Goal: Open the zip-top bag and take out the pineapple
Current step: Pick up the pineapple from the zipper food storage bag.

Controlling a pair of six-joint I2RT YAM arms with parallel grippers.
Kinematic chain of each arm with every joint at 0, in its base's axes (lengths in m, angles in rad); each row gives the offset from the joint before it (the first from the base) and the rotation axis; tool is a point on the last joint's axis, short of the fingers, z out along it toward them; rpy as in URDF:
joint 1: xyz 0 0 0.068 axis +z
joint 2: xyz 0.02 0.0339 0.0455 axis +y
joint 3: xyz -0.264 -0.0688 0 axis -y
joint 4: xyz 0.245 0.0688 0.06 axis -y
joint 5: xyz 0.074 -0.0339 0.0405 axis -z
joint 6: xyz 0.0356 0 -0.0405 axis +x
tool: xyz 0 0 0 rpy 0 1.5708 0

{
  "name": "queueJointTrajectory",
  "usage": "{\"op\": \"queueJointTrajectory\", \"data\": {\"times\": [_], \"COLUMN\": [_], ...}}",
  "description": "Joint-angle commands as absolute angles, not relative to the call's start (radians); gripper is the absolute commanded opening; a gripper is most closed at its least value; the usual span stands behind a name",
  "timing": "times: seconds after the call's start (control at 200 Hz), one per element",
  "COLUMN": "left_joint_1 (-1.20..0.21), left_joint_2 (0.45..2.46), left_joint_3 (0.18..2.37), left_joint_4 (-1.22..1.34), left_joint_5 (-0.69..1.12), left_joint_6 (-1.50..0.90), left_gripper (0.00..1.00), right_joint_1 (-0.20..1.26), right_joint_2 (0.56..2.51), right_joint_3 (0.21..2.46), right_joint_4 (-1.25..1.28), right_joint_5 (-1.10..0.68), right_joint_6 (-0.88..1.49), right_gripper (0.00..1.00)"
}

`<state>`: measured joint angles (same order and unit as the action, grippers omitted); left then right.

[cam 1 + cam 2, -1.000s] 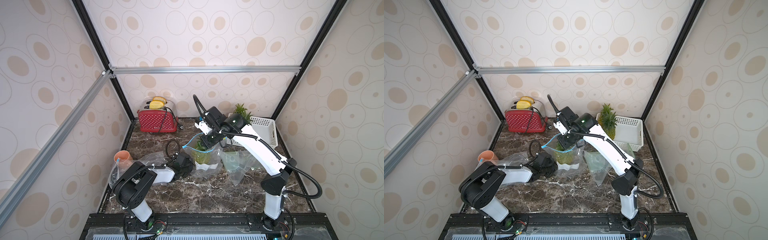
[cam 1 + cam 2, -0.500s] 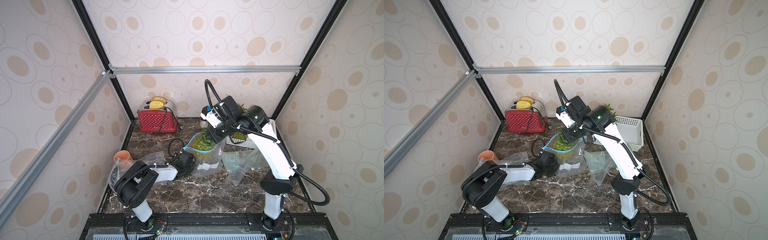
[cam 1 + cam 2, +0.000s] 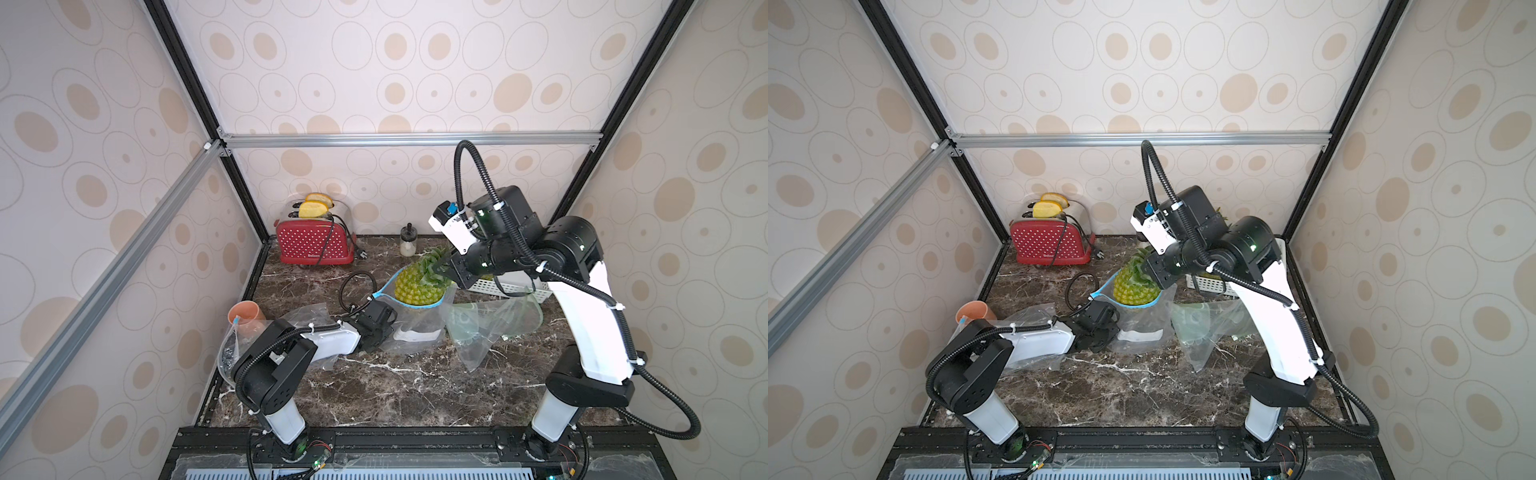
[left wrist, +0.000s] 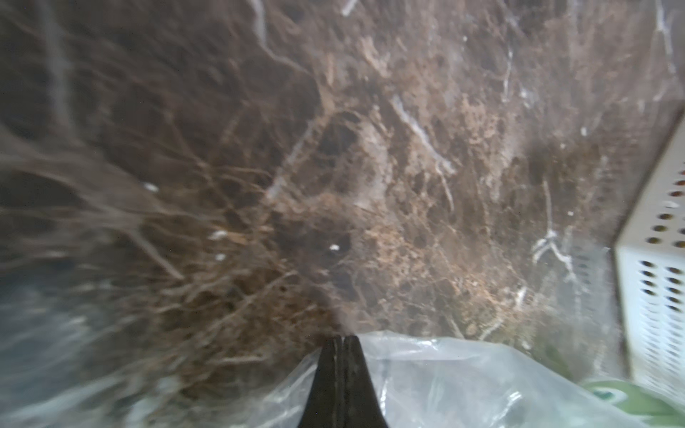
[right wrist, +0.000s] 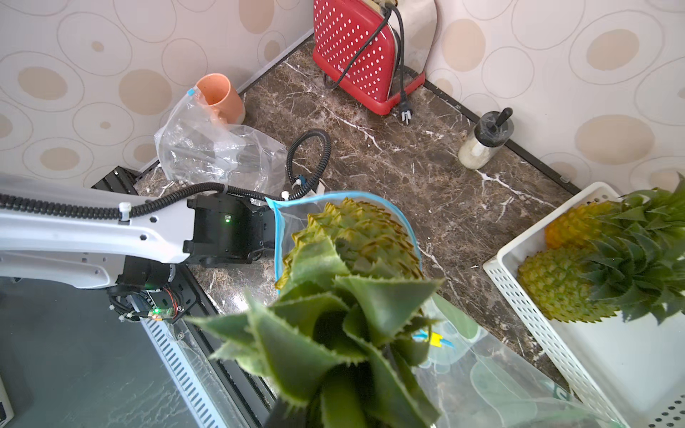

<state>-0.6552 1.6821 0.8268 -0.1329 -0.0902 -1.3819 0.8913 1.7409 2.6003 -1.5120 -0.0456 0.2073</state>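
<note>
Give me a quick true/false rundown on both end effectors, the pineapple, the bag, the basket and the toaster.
1. The right end effector grips the pineapple by its crown. True.
2. The pineapple is fully out of the zip-top bag. False: its base sits inside the blue-rimmed mouth.
3. The left end effector is open. False: it is shut, pinching the bag.
4. The white basket is empty. False: it holds two other pineapples.
5. The toaster has bread slices in its slots. True.
</note>
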Motion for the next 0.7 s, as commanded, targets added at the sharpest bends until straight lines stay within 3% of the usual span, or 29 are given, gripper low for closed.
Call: {"op": "queueJointTrajectory", "data": {"times": [0.0, 0.441, 0.551, 0.691], "left_joint_1": [-0.653, -0.605, -0.604, -0.617], "left_joint_2": [1.717, 1.868, 1.761, 1.476], "left_joint_3": [0.857, 1.212, 1.197, 1.095], "left_joint_4": [-0.501, -0.827, -0.793, -0.684], "left_joint_5": [-0.214, -0.488, -0.479, -0.411], "left_joint_6": [-1.292, -1.036, -1.032, -1.061], "left_gripper": [0.00, 0.00, 0.00, 0.00], "right_joint_1": [0.887, 0.875, 0.874, 0.874], "right_joint_2": [1.676, 1.558, 1.544, 1.537], "right_joint_3": [2.642, 2.563, 2.505, 2.416], "right_joint_4": [-1.414, -1.398, -1.378, -1.329], "right_joint_5": [-0.008, 0.056, 0.075, 0.109], "right_joint_6": [0.183, 0.164, 0.169, 0.168], "right_gripper": [0.00, 0.00, 0.00, 0.00]}}
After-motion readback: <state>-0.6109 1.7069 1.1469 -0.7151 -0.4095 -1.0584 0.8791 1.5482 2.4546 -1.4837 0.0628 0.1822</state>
